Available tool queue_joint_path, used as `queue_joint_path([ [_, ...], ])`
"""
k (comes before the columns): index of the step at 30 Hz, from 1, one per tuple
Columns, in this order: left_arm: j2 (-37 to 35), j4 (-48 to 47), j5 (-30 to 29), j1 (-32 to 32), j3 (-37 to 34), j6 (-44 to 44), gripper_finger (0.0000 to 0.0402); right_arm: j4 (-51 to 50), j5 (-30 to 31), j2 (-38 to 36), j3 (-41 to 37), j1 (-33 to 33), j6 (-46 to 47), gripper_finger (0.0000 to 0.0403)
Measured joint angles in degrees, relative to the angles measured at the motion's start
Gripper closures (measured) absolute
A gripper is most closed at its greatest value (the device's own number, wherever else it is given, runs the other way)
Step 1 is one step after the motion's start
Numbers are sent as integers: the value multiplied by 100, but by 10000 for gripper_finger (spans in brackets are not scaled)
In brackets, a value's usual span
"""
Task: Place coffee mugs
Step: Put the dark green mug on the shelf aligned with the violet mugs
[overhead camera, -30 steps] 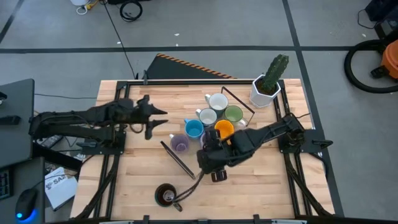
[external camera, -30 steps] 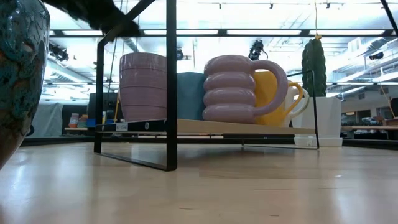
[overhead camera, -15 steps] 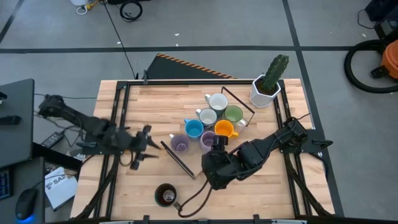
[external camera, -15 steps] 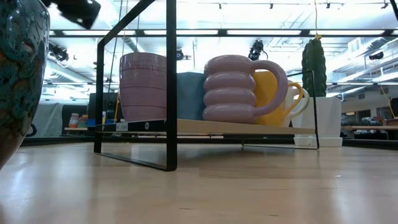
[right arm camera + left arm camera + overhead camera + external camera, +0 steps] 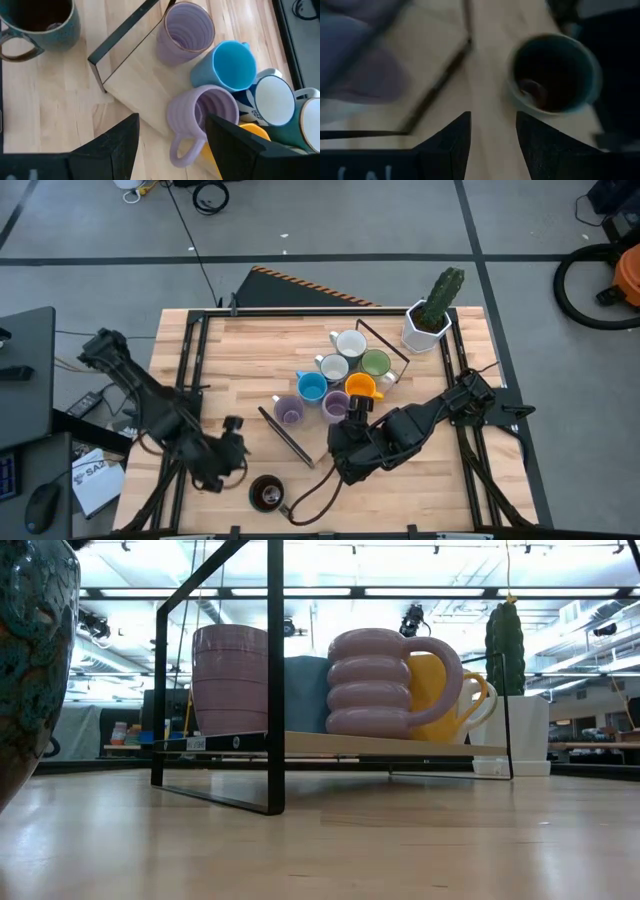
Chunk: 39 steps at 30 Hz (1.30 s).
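Seven mugs stand on a thin wooden board in a black wire rack (image 5: 385, 340): white (image 5: 350, 343), pale grey (image 5: 333, 366), green (image 5: 376, 363), blue (image 5: 312, 387), orange (image 5: 360, 387), a plain lilac mug (image 5: 288, 412) and a ribbed lilac mug (image 5: 202, 112). The dark mug (image 5: 266, 493) stands alone on its base near the table's near edge. My left gripper (image 5: 235, 448) is open, just left of and beyond the dark mug (image 5: 552, 72). My right gripper (image 5: 338, 458) hovers open by the rack's near side, above the ribbed lilac mug.
A white hexagonal pot with a cactus (image 5: 430, 320) sits at the far right corner. The rack's black frame bar (image 5: 285, 435) slants across the table between both grippers. A black cable (image 5: 310, 498) lies beside the dark mug. Bare wood lies at the far left (image 5: 240, 345).
My left arm has swung from the table's left middle toward the near edge and now ends close to the dark mug. My right gripper has shifted slightly near the rack's near side. No mug has moved.
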Motion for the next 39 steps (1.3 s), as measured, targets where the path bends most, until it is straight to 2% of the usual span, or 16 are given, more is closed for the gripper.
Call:
queue_joint_path([
  [7,1128,-463,829,-375,877,-410,240,-51,17,0,0,13,15,172],
  [14,1938,-1076,1038,-546,1737,-158,240,-48,153,2,0,13,3,172],
  [18,2251,-1099,981,-623,1953,601,240,-47,153,2,0,13,-56,172],
  [24,2595,-1090,799,-803,1955,2711,240,-47,154,2,-2,13,-83,172],
  [28,2701,-1055,420,-934,1955,3796,240,-46,153,4,-2,13,-83,172],
  [33,2712,-880,341,-889,1936,4356,240,-44,153,4,-2,13,-50,172],
  [39,2800,-756,507,-689,1936,4443,240,-7,153,4,-2,9,-46,172],
])
